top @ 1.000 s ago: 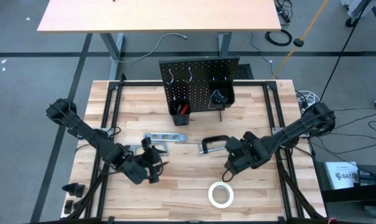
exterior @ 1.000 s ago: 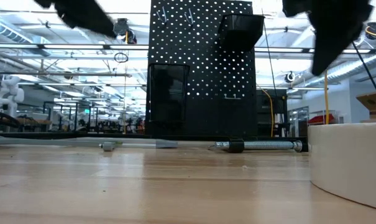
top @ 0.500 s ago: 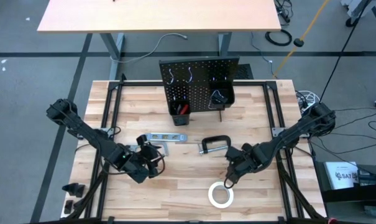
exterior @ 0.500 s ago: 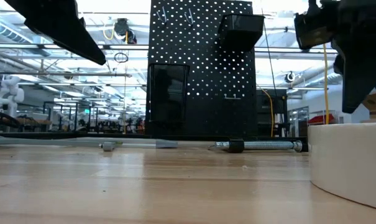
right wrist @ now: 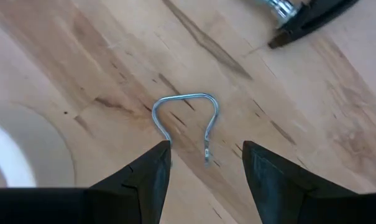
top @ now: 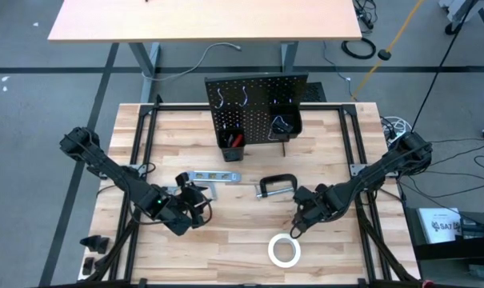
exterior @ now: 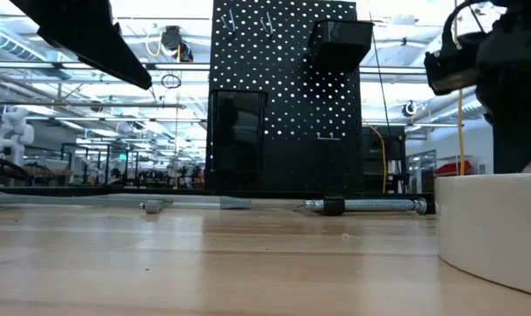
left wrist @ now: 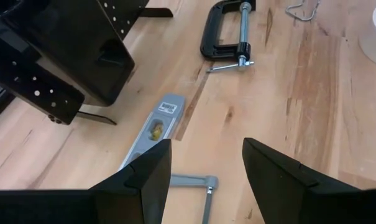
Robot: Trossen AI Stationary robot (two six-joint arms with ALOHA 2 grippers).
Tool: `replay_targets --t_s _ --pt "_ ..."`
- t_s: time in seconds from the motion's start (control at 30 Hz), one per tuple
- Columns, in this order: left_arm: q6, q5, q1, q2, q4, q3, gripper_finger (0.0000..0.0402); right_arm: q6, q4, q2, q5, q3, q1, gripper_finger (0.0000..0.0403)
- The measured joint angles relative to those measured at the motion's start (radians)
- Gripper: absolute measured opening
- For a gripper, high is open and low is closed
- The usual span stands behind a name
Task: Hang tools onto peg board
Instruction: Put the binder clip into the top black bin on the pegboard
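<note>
Reaching in from the worktop's point(top: 250, 244) left side, the left hand point(top: 195, 206) hovers low with its two fingers spread apart and nothing between them; its wrist view looks past them at the silver level point(left wrist: 151, 132), which lies flat just ahead, a small label on its far end too small to read, and a grey hacksaw frame point(left wrist: 197, 185) lies by its lower end. Beyond the level stands the black peg board point(top: 256, 108) at the worktop's far middle, upright, with silver hooks point(top: 232, 98) near its top and two black bins point(top: 285, 124) fixed to it, the left one holding red-handled tools point(top: 234, 141). Near the centre the black C-clamp point(top: 275, 186) lies flat, apart from both hands. Right of it the right hand point(top: 298, 226) points down at the wood, fingers parted and empty, straddling a small bent wire hook point(right wrist: 185, 122) that lies loose on the boards. Just in front of that hand sits the white tape roll point(top: 283, 250), flat on its side. No writing on the tools can be read.
</note>
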Motion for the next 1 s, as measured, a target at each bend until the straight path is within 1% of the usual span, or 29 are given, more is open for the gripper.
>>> replay_targets --t_s 0.37,0.6,0.73,0.83,1.0 --pt "0.0 -0.003 0.0 0.0 0.01 -0.001 0.0203 0.033 0.041 0.005 -0.029 -0.025 0.002 0.0194" --pt "0.0 -0.003 0.0 0.0 0.016 -0.001 0.0203 0.033 0.047 0.051 -0.036 -0.025 0.002 0.0194" --pt "0.001 -0.003 0.0 0.0 0.018 -0.001 0.0203 0.032 0.044 0.081 -0.074 -0.025 0.002 0.0192" --pt "0.001 -0.003 0.0 0.0 0.018 -0.001 0.0203 0.031 0.039 0.107 -0.077 -0.025 0.002 0.0177" --pt "0.0 -0.003 0.0 0.0 0.018 -0.001 0.0203 0.011 0.046 0.138 -0.076 -0.02 0.002 0.0134"
